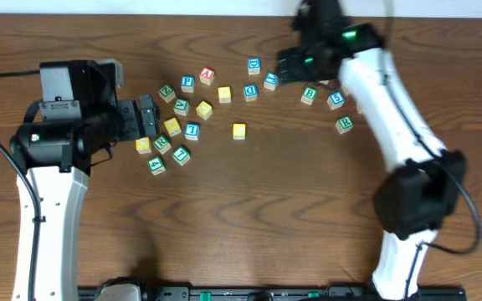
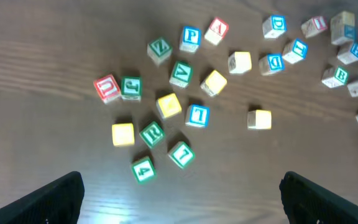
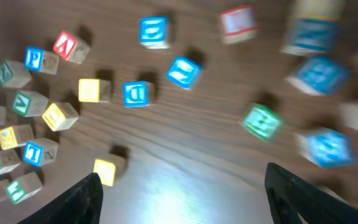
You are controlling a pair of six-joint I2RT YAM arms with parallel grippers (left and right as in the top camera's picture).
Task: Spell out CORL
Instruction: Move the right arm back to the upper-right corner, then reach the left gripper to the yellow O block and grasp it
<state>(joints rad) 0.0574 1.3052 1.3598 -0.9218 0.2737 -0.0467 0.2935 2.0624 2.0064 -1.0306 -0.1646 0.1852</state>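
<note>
Left fingers apart above letter blocks; right fingers apart too. Nothing spelled yet, I judge selection step. Blue L, green R loose on bench; next I must locate C

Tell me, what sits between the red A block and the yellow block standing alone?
One pale yellow block sits between the red A block and the lone yellow block. The left wrist view shows this clearest.

Letter blocks scattered loose on the desk
Small cubes with coloured faces lie at odd angles: a blue L block and a green R block in the left cluster, a second green R block far right.
</note>
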